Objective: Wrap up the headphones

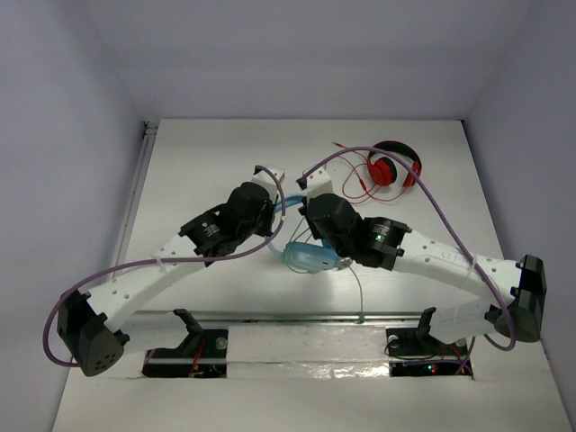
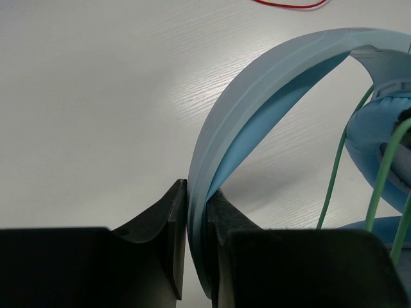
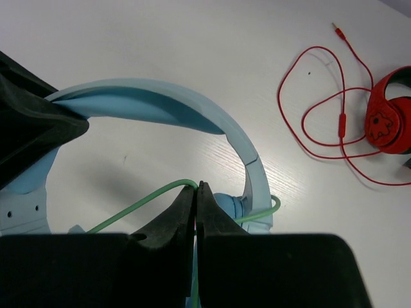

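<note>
Left gripper [image 2: 197, 189] clamps the headband [image 2: 257, 83] of the headphones [image 1: 309, 258], right gripper [image 3: 198, 186] pinches the cable [image 3: 138, 205]. Hold band steady, wind cable round it snug, no slack, no yanking.

1. Top view: the left arm [image 1: 225, 220] and right arm [image 1: 360, 236] cover most of the headphones [image 1: 310, 258]. Only one earcup, parts of the headband and a stretch of cable [image 1: 358, 292] show.
2. Left wrist view: the headband [image 2: 257, 96] disappears between the clamped fingers of the left gripper [image 2: 197, 192]. The right edge cuts off the earcup [image 2: 379, 135]. A red cable [image 2: 289, 4] is only a sliver at the top edge.
3. Right wrist view: the cable vanishes between the closed fingers of the right gripper [image 3: 197, 186]. The right edge cuts off the red headphones [image 3: 388, 122]. The left gripper hides one end of the headband.
</note>
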{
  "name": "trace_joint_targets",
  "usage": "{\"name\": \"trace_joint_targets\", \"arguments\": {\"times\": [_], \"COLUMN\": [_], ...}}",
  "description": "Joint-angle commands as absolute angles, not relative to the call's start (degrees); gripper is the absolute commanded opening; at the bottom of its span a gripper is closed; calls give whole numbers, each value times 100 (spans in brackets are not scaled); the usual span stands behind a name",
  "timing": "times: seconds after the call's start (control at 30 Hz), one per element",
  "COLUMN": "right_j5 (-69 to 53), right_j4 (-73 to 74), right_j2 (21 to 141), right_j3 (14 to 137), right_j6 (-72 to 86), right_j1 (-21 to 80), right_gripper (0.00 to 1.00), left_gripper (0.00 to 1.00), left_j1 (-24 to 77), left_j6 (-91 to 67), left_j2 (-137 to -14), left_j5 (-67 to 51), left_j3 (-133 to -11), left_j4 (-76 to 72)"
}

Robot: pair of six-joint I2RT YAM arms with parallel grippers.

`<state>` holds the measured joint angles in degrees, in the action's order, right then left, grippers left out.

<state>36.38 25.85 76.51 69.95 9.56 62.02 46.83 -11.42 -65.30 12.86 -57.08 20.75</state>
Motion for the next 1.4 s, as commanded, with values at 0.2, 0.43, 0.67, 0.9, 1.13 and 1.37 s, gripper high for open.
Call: {"name": "trace_joint_targets", "arguments": {"times": [0.2, 0.43, 0.67, 0.9, 1.13, 1.37], "right_j5": [4878, 4475, 2955, 2294, 2699, 3498], "right_j4": [1599, 1452, 844, 1950, 1776, 1723], "right_j2": [6979, 7049, 6706, 7048, 6987, 7005], "right_j3": [7645, 8438, 7577, 7620, 7427, 7453], "right_j6": [326, -290, 183, 658, 1143, 1046], "right_j1": [5871, 5714, 4739, 4325, 4069, 4069], "right_gripper": [1, 1, 0, 0, 0, 2], "left_gripper": [0, 0, 0, 0, 0, 0], "left_j1": [4755, 4755, 4755, 4702, 4702, 4702], "left_j6": [-703, -580, -685, -721, -633, -667], "left_j2": [-6240, -6512, -6812, -6899, -7241, -7295], "left_j5": [826, 764, 1521, 2169, 1943, 2169], "left_j3": [-6581, -8023, -7656, -7278, -6777, -6689], "left_j4": [3233, 3814, 3911, 3727, 3323, 3322]}}
